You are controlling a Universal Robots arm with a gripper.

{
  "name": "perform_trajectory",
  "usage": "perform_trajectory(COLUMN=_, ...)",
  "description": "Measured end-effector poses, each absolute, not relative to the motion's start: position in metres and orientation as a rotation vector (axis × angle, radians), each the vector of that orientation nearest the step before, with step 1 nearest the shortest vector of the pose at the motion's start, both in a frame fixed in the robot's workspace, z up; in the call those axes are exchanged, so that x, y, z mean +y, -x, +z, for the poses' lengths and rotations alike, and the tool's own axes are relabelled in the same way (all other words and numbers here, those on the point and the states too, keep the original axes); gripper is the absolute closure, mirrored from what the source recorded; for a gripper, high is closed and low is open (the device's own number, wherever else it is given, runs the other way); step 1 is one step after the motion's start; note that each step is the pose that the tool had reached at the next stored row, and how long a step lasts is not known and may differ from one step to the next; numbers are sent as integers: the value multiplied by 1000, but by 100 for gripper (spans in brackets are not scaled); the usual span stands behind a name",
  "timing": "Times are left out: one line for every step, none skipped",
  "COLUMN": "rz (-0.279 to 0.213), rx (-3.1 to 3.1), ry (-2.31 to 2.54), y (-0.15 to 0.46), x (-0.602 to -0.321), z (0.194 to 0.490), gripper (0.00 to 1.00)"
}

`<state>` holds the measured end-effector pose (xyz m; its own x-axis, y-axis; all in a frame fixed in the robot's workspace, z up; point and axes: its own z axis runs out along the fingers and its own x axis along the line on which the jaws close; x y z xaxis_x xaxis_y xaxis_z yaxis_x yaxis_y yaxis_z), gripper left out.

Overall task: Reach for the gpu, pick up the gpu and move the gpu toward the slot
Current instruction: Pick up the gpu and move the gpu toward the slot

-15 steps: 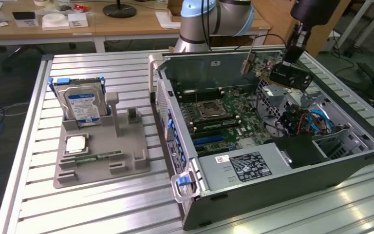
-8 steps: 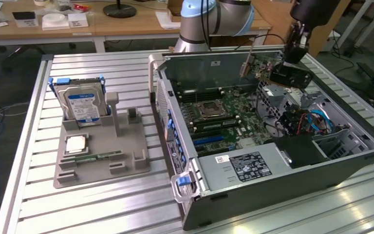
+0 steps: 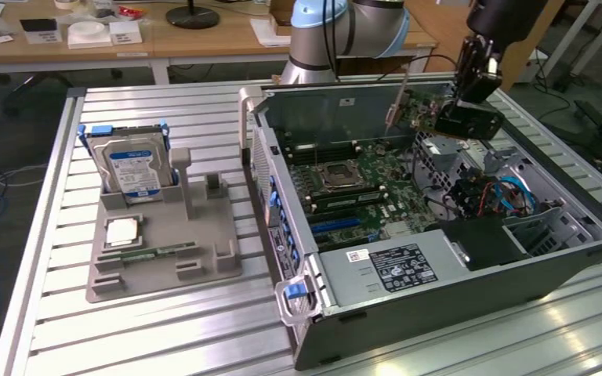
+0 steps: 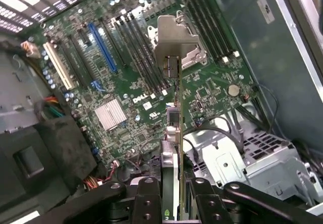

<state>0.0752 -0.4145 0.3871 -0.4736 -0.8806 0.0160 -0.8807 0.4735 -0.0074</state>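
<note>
Green gpu [image 3: 426, 106] aloft, edge-down [image 4: 177, 148]

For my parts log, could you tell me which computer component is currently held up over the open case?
The gpu, gripped by the gripper above the motherboard; the hard drive and memory stick sit in the grey holder.

Slatted metal table [image 3: 50, 313] carries grey holder tray [image 3: 144, 274], open computer case [image 3: 469, 290].

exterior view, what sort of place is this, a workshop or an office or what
Probably a robotics lab set up for computer assembly. A robot arm stands behind a slatted metal table that bears an open computer case and a grey holder with a hard drive. Wooden desks stand behind.
</note>
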Motion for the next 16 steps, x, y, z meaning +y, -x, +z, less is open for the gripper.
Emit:
perform_trajectory(rz=23, rx=-2680, ry=-1620, y=-75, x=-415, z=387, gripper=73)
perform_trajectory(rz=23, rx=-2675, ry=-1629, y=-75, x=-414, z=387, gripper=73)
perform_trajectory(rz=23, rx=-2671, ry=-1636, y=-75, x=-414, z=387, gripper=73)
perform_trajectory(rz=23, rx=-2667, ry=-1642, y=-75, x=-414, z=387, gripper=73)
perform_trajectory(rz=23, rx=-2662, ry=-1649, y=-75, x=-414, z=387, gripper=73)
perform_trajectory(rz=23, rx=-2658, ry=-1656, y=-75, x=-414, z=387, gripper=73)
perform_trajectory(rz=24, rx=-2655, ry=-1661, y=-75, x=-414, z=387, gripper=73)
perform_trajectory(rz=24, rx=-2652, ry=-1665, y=-75, x=-414, z=387, gripper=73)
perform_trajectory(rz=24, rx=-2650, ry=-1669, y=-75, x=-414, z=387, gripper=73)
perform_trajectory(rz=24, rx=-2649, ry=-1671, y=-75, x=-414, z=387, gripper=73)
perform_trajectory(rz=24, rx=-2646, ry=-1675, y=-75, x=-414, z=387, gripper=73)
perform_trajectory(rz=24, rx=-2643, ry=-1681, y=-75, x=-414, z=387, gripper=73)
perform_trajectory(rz=24, rx=-2638, ry=-1689, y=-75, x=-414, z=387, gripper=73)
perform_trajectory(rz=24, rx=-2632, ry=-1698, y=-75, x=-414, z=387, gripper=73)
perform_trajectory(rz=24, rx=-2626, ry=-1708, y=-75, x=-414, z=387, gripper=73)
perform_trajectory(rz=24, rx=-2618, ry=-1720, y=-75, x=-414, z=387, gripper=73)
